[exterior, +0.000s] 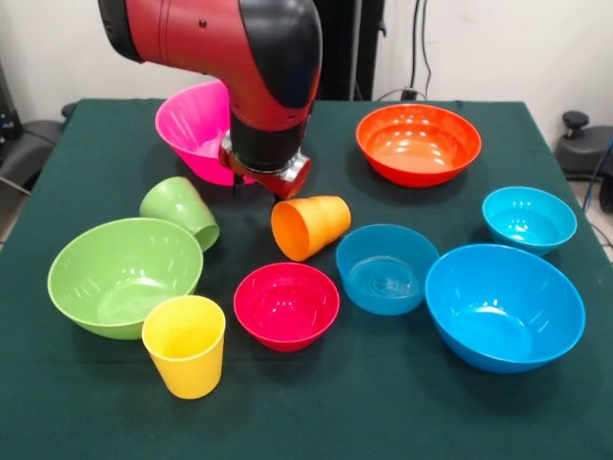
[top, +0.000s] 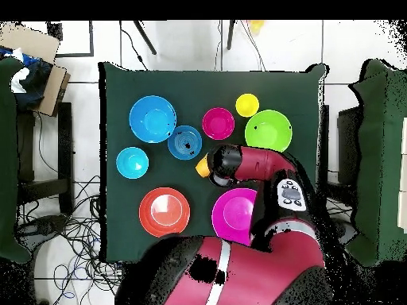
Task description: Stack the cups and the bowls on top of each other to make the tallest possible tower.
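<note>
In the front view, the gripper (exterior: 261,182) hung low beside the pink bowl (exterior: 194,127), which sat flat on the table, mouth-up. The tool was open, not clenched on the bowl's rim. Just in front, the orange cup (exterior: 310,226) and the green cup (exterior: 182,210) both lay on their sides, so neither was ready to carry anything. The yellow cup (exterior: 185,345) stood upright, touching the light green bowl (exterior: 123,276). The red bowl (exterior: 286,305), a small blue bowl (exterior: 386,268) and the large blue bowl (exterior: 505,307) sat mouth-up in a close row, with another small blue bowl (exterior: 529,218) and the orange bowl (exterior: 419,144) further off. Nothing was stacked yet.

From overhead, the arm (top: 258,163) covered the green cup and most of the orange one. The pink bowl showed beside the wrist, the rest spread singly over the dark green tablecloth (top: 302,87). Around the table lay tiled floor, loose cables (top: 75,226) and a cardboard box (top: 32,48).
</note>
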Available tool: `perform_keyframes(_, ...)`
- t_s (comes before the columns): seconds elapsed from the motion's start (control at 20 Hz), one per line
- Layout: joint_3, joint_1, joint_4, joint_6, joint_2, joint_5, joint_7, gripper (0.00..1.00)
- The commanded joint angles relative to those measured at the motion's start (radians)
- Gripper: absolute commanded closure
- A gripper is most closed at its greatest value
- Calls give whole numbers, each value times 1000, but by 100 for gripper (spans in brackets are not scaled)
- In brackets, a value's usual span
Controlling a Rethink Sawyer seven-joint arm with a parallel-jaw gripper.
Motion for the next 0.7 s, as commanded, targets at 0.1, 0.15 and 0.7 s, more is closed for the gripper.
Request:
perform_keyframes(0.1,78,46,-99,65,13,-23,-27,0)
perform_keyframes(0.15,79,48,-101,75,8,-20,-28,0)
perform_keyframes(0.7,78,45,42,57,-129,-12,-41,0)
